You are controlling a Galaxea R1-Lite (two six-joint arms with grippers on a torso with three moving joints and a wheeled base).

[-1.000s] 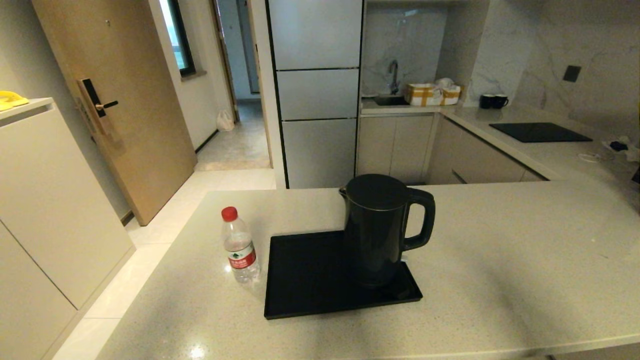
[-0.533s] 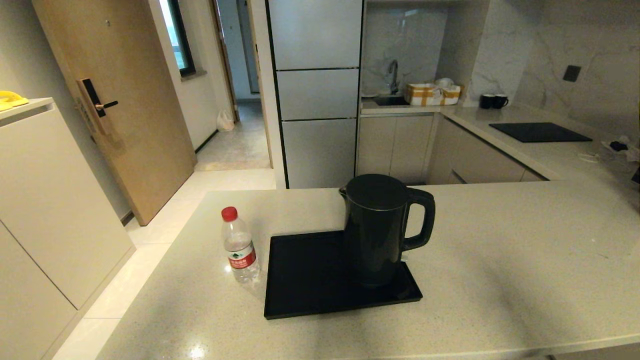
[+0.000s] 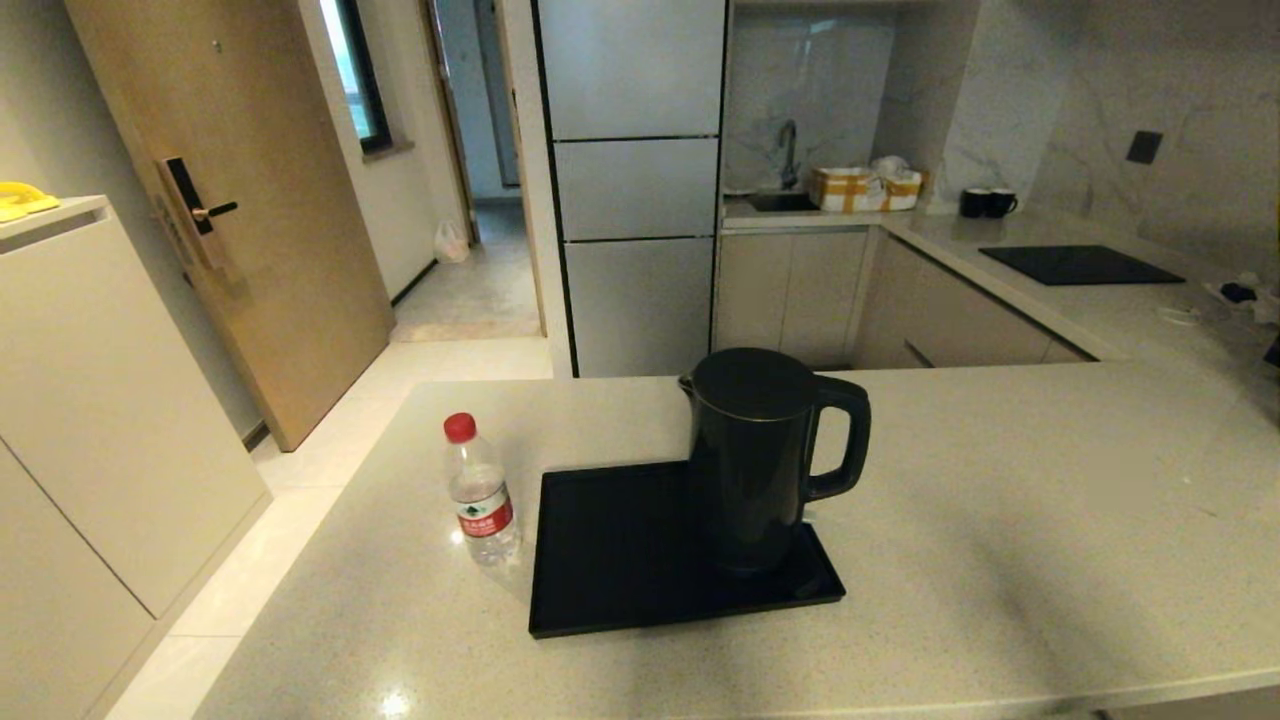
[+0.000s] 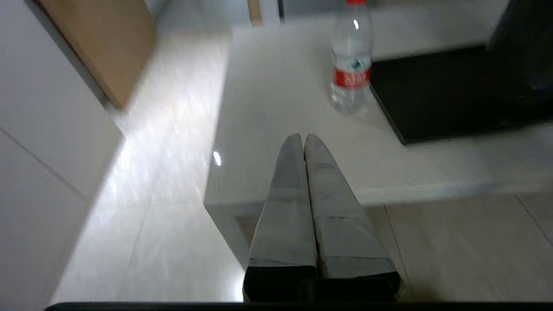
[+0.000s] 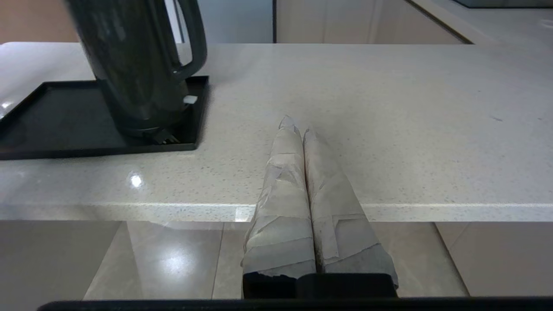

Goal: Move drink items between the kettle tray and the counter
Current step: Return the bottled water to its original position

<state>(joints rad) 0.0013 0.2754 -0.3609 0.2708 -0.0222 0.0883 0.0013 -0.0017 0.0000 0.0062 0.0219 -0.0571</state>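
Observation:
The dark kettle (image 3: 755, 455) stands upright on the right part of the black tray (image 3: 610, 560), its loop handle turned right; its base disc is hidden beneath it. The water bottle (image 3: 480, 493) with red cap stands on the beige counter (image 3: 1000, 540) just left of the tray. Neither arm shows in the head view. My left gripper (image 4: 303, 137) hovers shut and empty at the counter's near-left corner, short of the water bottle (image 4: 352, 60). My right gripper (image 5: 296, 125) is shut and empty over the counter's front edge, to the right of the kettle (image 5: 134, 60) and tray (image 5: 56, 116).
A far grey worktop holds a black cooktop (image 3: 1080, 264), two black mugs (image 3: 985, 202) and a yellow-banded box (image 3: 865, 187) by the sink. A white cabinet (image 3: 90, 400) and a wooden door (image 3: 240, 190) stand to the left across the floor gap.

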